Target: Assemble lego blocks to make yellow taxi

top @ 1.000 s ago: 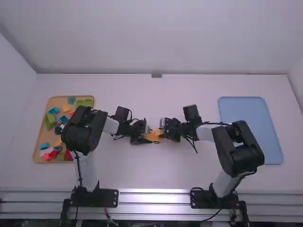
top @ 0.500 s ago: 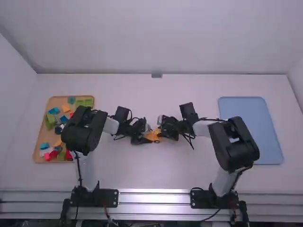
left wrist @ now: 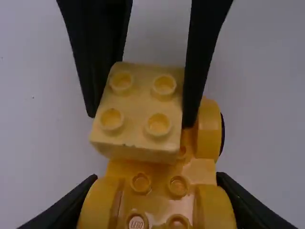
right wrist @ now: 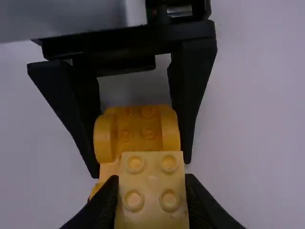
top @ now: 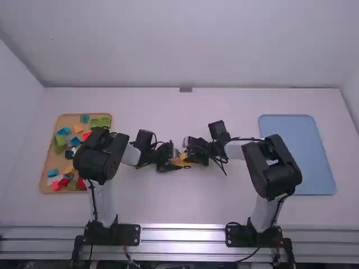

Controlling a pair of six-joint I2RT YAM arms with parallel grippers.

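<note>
Brick [right wrist: 152, 179] pinched between the right arm's fingers [top: 187, 143]

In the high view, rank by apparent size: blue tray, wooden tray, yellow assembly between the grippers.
1. Blue tray and wooden tray: too alike to rank; the left arm partly covers the latter.
2. Yellow assembly.

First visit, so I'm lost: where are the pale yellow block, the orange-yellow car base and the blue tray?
Pale yellow block [left wrist: 138, 102]: left wrist view, studded top.
Orange-yellow car base [left wrist: 159, 202]: left wrist view, studded surface between raised sides.
Blue tray [top: 297, 131]: high view, bare floor.
</note>
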